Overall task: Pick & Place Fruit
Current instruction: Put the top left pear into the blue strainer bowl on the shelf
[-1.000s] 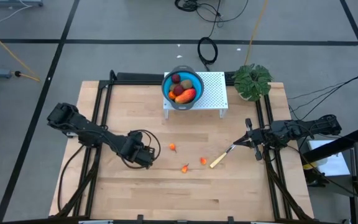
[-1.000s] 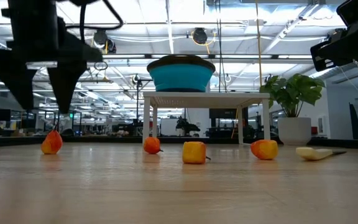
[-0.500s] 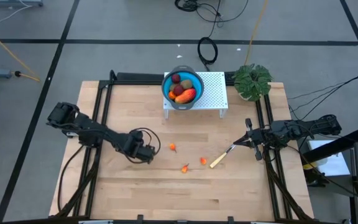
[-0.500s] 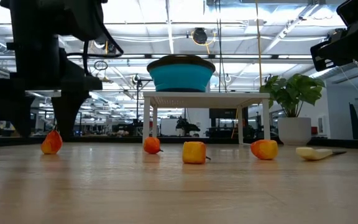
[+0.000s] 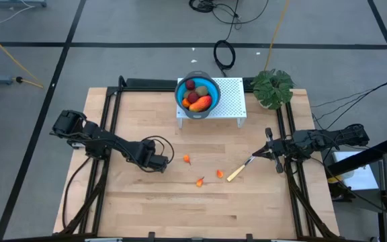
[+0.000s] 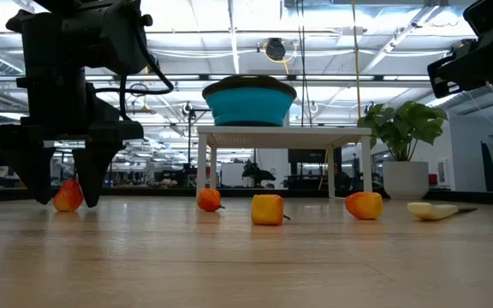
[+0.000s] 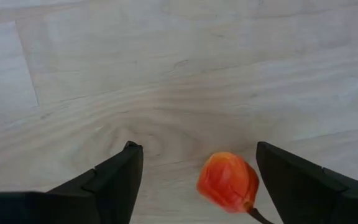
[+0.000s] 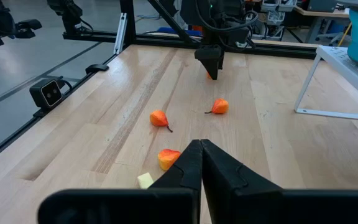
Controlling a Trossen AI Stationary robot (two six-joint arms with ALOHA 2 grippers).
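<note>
A: Where do we have the left claw?

B: We have it down at the bench, fingers spread wide, standing either side of a small orange fruit bit. In the left wrist view that bit lies between our two fingers, nearer one of them, and we cannot tell whether it touches.

A: And the rest of the fruit?

B: We count three more orange bits loose on the wood: one just beside the left claw, and two nearer the middle of the bench. The blue bowl on the white perforated stand holds a long red-orange piece, a dark red ball and a brownish-green oval.

A: Our right claw?

B: Fingers pressed together with nothing between them, waiting by the right edge, near the yellow-handled knife and well away from the potted plant.
</note>
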